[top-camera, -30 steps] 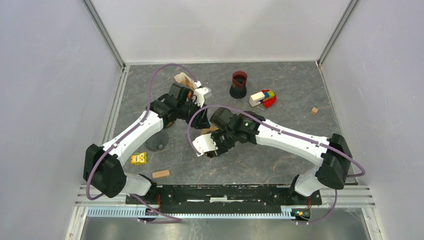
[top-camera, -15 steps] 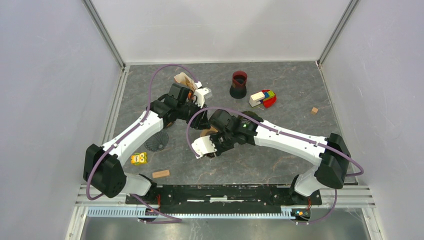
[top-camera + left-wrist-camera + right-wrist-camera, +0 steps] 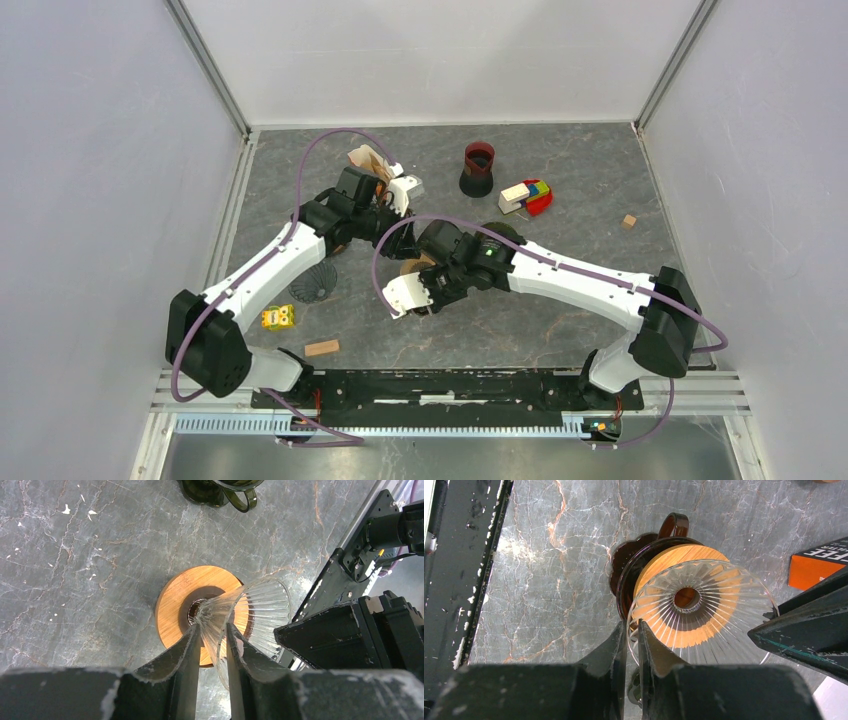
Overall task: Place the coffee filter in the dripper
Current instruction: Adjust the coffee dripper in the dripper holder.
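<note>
**Filter Placement: Dripper Held, Filter Not Yet Seated**

The dripper (image 3: 704, 605) is held by the right arm. The left gripper (image 3: 214, 629) is closing across the ribbed glass wall, at the wide rim of the cone. The right gripper (image 3: 631, 625) is pinched on the rim at the opposite side. No paper is seen inside the cone. Whether the collar rests on the tabletop (image 3: 590, 190) cannot be told.

The coffee filter (image 3: 364, 159) is taken to be the brown paper lying beyond the dripper on its far-left side, well apart from it and untouched. A dark glass vessel (image 3: 626, 580) stands just beside the dripper.

Handling notes, as judged:

- The filter is expected to be very light, limp and easily creased. It is best taken by a light pinch at its upper edge or seam, so that the cone shape is kept open.
- The dripper is stiff, smooth and fragile. Clamping force on the glass is to be kept low, and slip on the ribs is to be expected.
- One gripper must be free before the filter can be fetched. The dripper is to be steadied by the other.
</note>
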